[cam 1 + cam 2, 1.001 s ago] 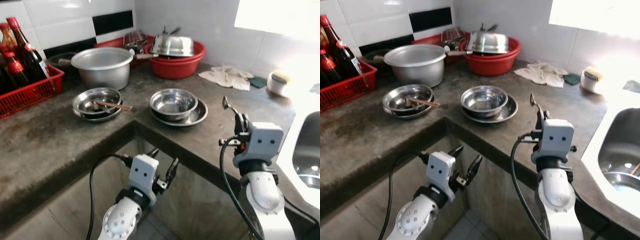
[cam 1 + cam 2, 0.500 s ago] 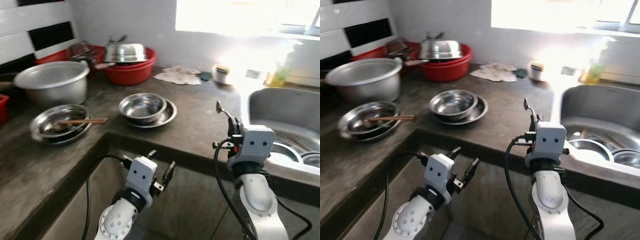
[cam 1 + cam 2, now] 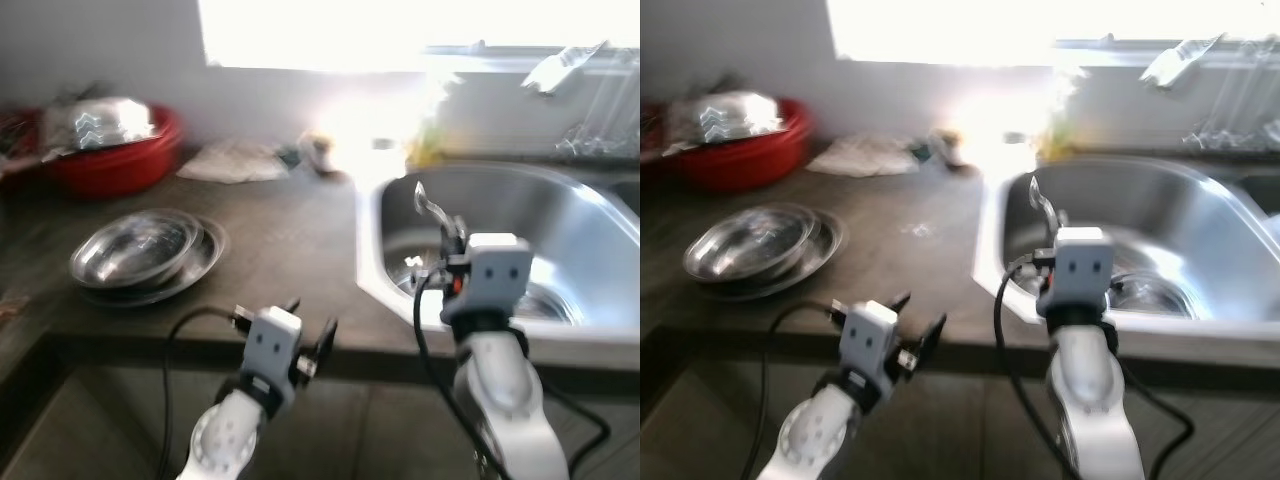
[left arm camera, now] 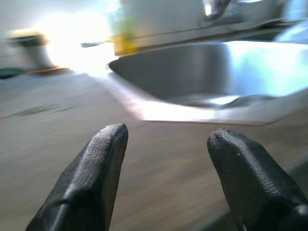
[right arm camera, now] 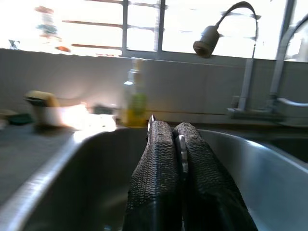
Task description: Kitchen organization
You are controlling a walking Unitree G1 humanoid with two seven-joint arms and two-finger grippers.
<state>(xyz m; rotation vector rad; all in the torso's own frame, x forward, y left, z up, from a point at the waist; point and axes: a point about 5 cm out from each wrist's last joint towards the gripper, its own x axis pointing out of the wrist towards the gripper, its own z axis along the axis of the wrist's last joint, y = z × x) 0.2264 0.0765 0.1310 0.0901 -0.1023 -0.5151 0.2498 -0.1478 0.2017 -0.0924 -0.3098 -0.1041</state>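
One steel sink (image 3: 560, 250), one red basin (image 3: 110, 160), two stacked steel dishes (image 3: 145, 255), one cloth (image 3: 230, 160), two faucets (image 5: 248, 62)

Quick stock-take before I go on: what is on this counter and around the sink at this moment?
Sink: one, steel, at the counter's right end.
Stacked bowl and plate: one stack, steel, on the dark counter left of the sink.
Basin: one, red, far left by the wall, holding a shiny metal pot.
Cloth: one, pale, by the wall.
Bottle: one, yellowish, behind the sink.
Spoon: one, metal, in the right pincer.
Left pincer: open, at the counter edge.
Right pincer: shut on the spoon, before the sink.
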